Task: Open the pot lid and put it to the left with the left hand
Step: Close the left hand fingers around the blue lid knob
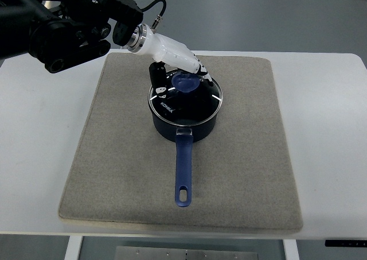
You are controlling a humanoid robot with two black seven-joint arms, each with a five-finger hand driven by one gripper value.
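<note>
A dark blue pot (pixel 184 127) stands on the grey mat (pixel 114 174), its long blue handle (pixel 183 177) pointing toward me. Its glass lid (pixel 186 102) with a blue knob (pixel 186 83) sits flat on the rim. My left hand (pixel 182 76) reaches in from the upper left. Its white palm is over the back of the lid and its black fingers (pixel 157 76) are open on either side of the knob. The contact under the palm is partly hidden.
The mat lies on a white table (pixel 321 156). Bare mat shows to the left of the pot (pixel 120 128) and to its right. The black left arm (pixel 63 27) crosses the upper left corner.
</note>
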